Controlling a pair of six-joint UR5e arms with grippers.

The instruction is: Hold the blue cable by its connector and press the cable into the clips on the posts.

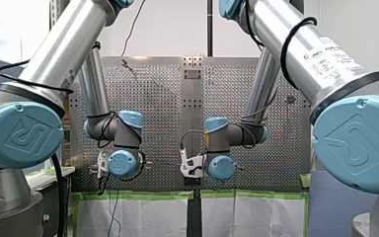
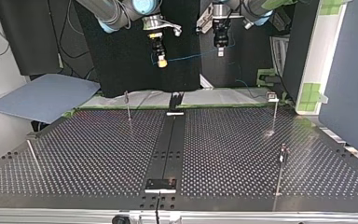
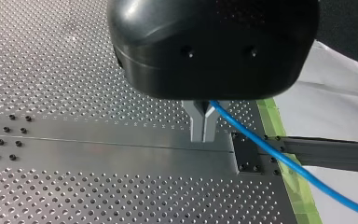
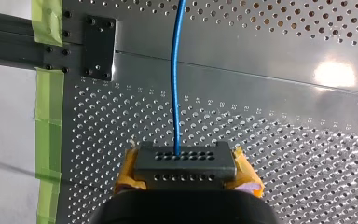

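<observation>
Your right gripper clamps the dark rectangular connector, your left gripper pinches the thin blue cable; both hang above the slim metal posts, nothing clipped yet.

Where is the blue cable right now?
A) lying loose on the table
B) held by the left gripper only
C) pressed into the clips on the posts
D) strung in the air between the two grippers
D: the top view shows the cable stretched between my right gripper and my left gripper, above and clear of the posts; each wrist view shows it leaving that gripper.
</observation>
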